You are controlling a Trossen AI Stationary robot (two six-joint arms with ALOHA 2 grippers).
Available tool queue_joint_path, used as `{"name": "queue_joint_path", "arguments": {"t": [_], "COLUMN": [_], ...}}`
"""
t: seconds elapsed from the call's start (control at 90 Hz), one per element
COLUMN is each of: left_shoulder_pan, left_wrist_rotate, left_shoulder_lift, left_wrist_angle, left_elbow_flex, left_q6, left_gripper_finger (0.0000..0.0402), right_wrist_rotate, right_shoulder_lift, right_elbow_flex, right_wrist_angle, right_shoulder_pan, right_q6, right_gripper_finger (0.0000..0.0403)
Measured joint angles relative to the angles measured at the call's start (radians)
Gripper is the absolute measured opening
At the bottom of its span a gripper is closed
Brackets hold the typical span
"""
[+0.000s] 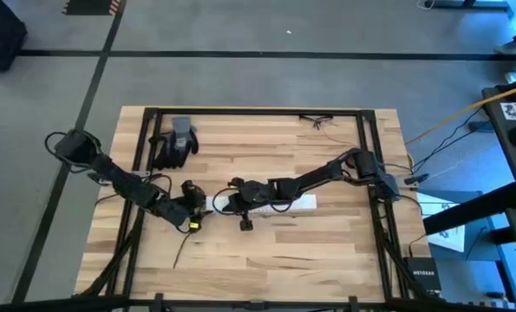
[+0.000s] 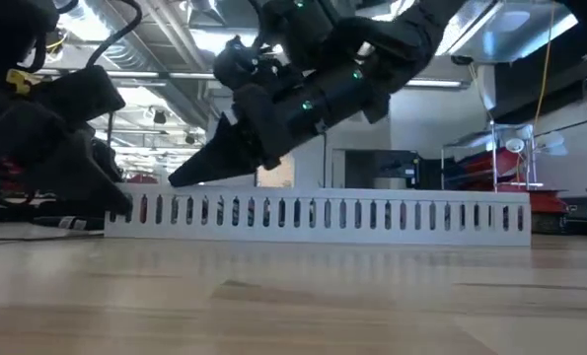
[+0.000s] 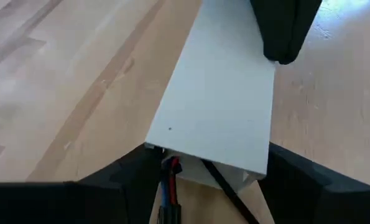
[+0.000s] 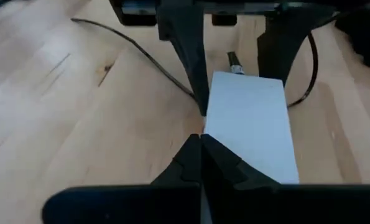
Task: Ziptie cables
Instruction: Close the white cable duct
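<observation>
Both grippers meet at mid-table. The left gripper straddles the white slotted duct, where the cables emerge; the right gripper is pinched closed, empty — risk: dragging cables out.

Overhead, table-level, two close wrist views

Slotted strip lies mid-table, gloves behind its left

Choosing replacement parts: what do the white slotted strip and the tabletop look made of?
The white slotted strip looks like matte plastic: uniform white with evenly cut slots. The tabletop looks like light, smooth-finished wood: grain and joined planks show.
</observation>
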Motion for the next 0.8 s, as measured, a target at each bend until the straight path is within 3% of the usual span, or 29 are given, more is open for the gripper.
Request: {"name": "queue_joint_path", "arguments": {"t": [0.256,0.467,0.633,0.8], "left_shoulder_pan": [0.037,0.094,0.096,0.099], "left_wrist_rotate": [0.094,0.213,0.243,0.238], "left_shoulder_lift": [-0.002,-0.011,-0.089,-0.165], "left_wrist_angle": [0.012,-0.018,-0.250,-0.492], "left_elbow_flex": [0.004,0.027,0.118,0.212], "left_q6": [-0.065,0.007,0.036,0.099], "left_gripper_finger": [0.0242,0.0281,0.0291,0.0292], "right_wrist_rotate": [0.030,0.045,0.051,0.070], "right_shoulder_lift": [-0.118,-0.185,-0.231,-0.226], "right_elbow_flex": [0.071,0.072,0.073,0.072], "right_wrist_angle": [-0.300,-0.435,-0.523,-0.513], "right_shoulder_pan": [0.000,0.000,0.000,0.015], "right_q6": [-0.011,0.011,0.032,0.023], "right_gripper_finger": [0.0012,0.0099,0.0170,0.0201]}}
